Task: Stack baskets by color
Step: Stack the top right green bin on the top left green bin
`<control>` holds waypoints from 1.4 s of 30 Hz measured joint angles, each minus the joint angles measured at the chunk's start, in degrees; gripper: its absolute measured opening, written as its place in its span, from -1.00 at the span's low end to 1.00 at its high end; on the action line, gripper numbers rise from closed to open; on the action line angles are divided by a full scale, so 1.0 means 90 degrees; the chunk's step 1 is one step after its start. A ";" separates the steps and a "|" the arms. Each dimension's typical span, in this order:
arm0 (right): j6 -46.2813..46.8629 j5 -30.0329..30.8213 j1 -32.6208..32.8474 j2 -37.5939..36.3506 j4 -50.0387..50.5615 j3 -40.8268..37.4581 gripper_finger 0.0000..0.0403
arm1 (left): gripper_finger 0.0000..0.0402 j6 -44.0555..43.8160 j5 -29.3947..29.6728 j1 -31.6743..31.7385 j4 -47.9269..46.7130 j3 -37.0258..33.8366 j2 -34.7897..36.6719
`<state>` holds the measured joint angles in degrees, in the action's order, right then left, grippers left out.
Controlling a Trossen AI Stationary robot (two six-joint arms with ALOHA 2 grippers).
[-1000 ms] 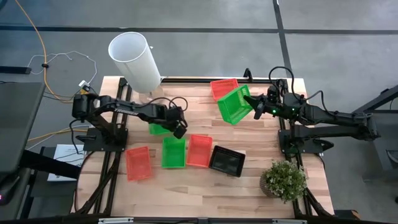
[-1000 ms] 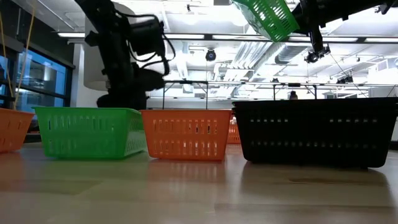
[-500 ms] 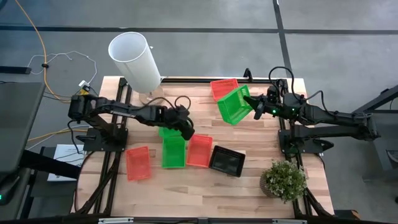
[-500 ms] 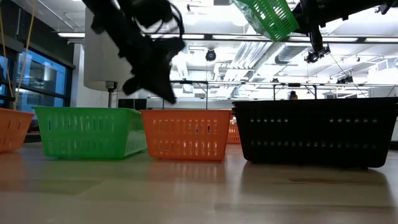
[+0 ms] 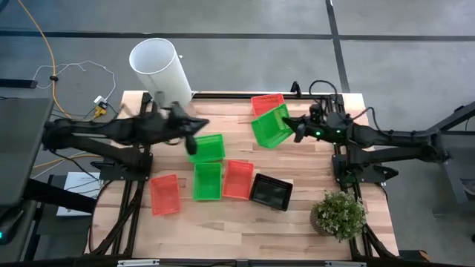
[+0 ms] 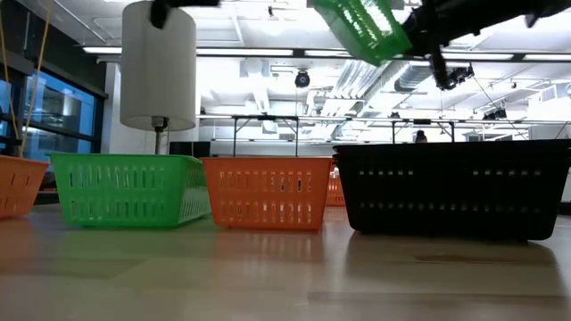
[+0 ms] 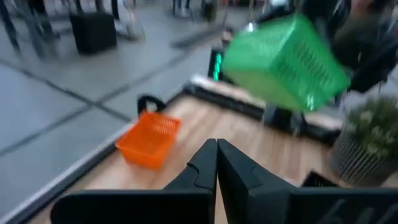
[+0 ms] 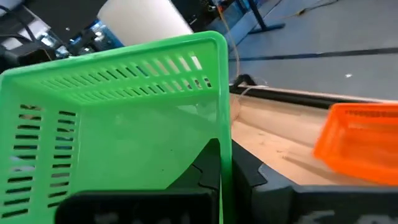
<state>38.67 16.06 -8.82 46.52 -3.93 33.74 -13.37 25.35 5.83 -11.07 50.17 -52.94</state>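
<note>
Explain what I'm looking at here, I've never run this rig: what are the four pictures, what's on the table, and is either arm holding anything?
It is a robot with two dark arms at a wooden table. One picture looks straight down from above, one looks level from the tabletop, and one comes from each arm's wrist.

The right hand is shut on the rim of a green basket, holding it tilted in the air near a red basket at the far edge. The left hand is shut and empty, over the table's left side.

On the table lie two more green baskets, one behind the other, two more red baskets and a black basket. The white cylinder and plant are not part of the sorting.
</note>
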 joint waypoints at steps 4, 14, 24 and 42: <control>0.0374 0.0255 0.0210 0.1051 -0.0115 0.0455 -1.00 | -1.00 0.0125 0.0617 -0.0470 0.0266 -0.0543 0.1246; 0.1980 0.0544 0.0571 0.3957 -0.0953 0.1879 -1.00 | -1.00 0.0576 0.1290 -0.0870 0.0266 -0.0735 0.2591; 0.3133 0.0586 0.0957 0.6373 -0.2022 0.3099 -1.00 | -1.00 0.0564 0.1274 -0.0868 0.0258 -0.0738 0.2446; 0.3125 0.1070 0.0893 0.7808 -0.0473 0.4376 -1.00 | -1.00 0.0506 0.1257 -0.0868 0.0260 -0.0740 0.2370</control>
<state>66.80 25.69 -0.78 116.79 -8.19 73.13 -8.82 36.67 -1.98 -8.73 43.51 -31.62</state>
